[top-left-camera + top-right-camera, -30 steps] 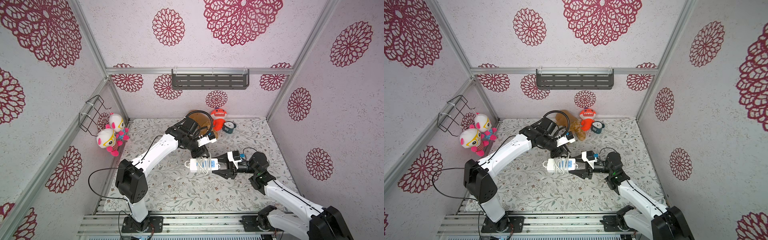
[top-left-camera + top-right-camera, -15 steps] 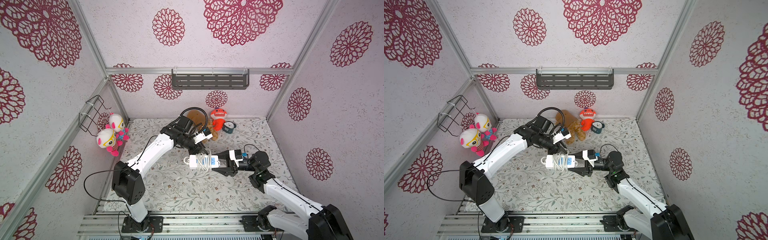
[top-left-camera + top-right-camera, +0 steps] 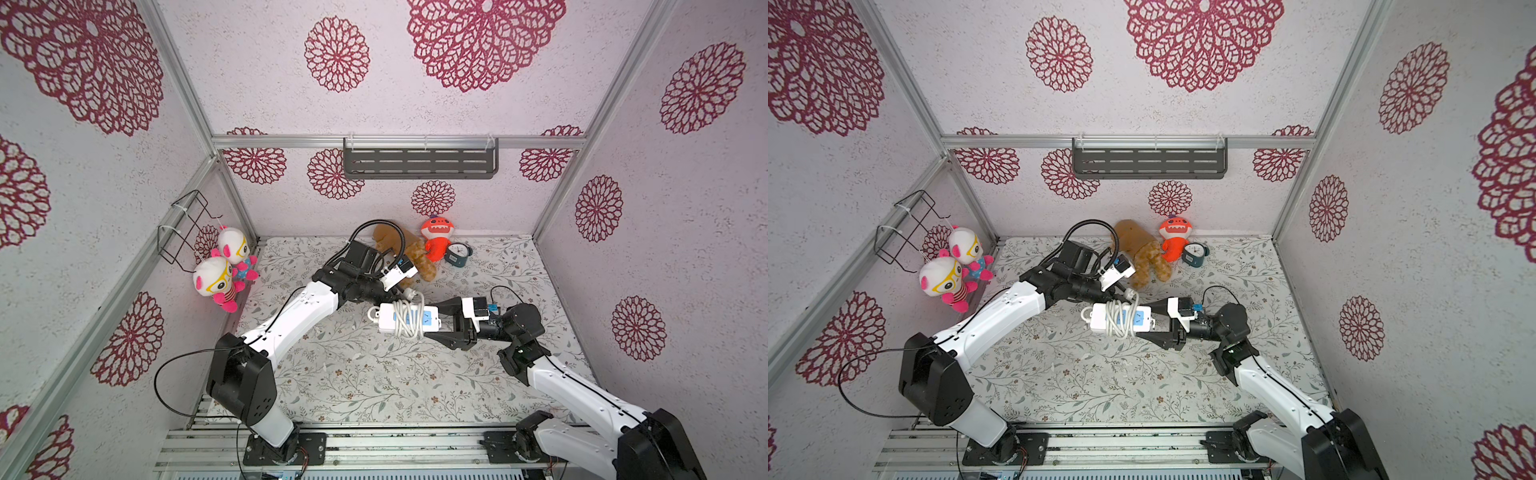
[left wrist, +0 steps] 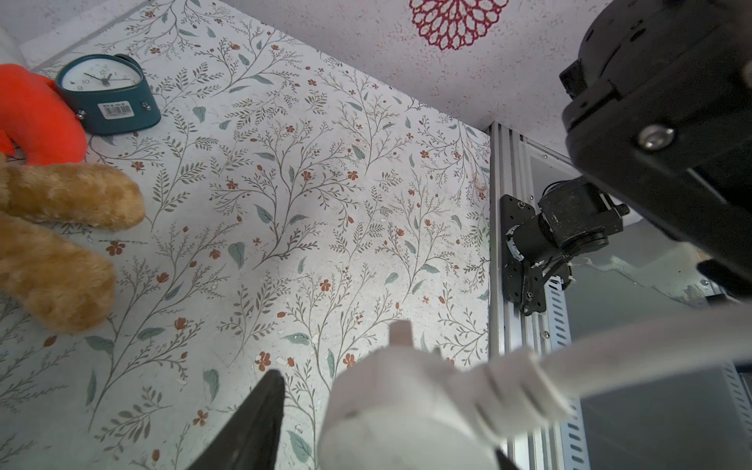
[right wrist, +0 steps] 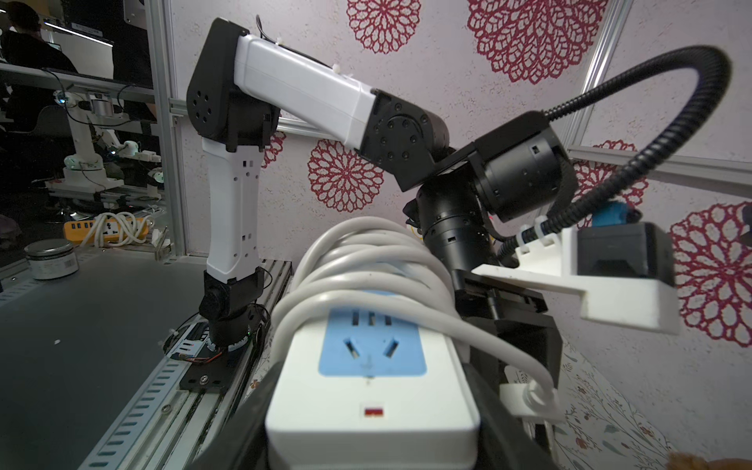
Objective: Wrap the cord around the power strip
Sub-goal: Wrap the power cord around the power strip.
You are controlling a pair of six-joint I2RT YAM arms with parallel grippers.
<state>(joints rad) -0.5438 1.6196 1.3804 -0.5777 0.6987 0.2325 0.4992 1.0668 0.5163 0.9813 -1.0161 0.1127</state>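
Right pincer (image 3: 433, 319) pinches strip (image 5: 371, 354) end, held above table (image 3: 353, 382); cord (image 3: 408, 318) coiled round its middle. Left pincer (image 3: 401, 296) spread around plug (image 4: 407, 407), one finger (image 4: 252, 419) clear of it. Risk: freed plug drops, stiff cord springs back, last turn loosens

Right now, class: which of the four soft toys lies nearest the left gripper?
The brown furry toy, right beside the left gripper. The orange toy sits farther back, and the two pink-and-white dolls are by the side wall.

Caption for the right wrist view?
Right gripper clamps the power strip, cord coiled several times around its middle, left arm beyond.
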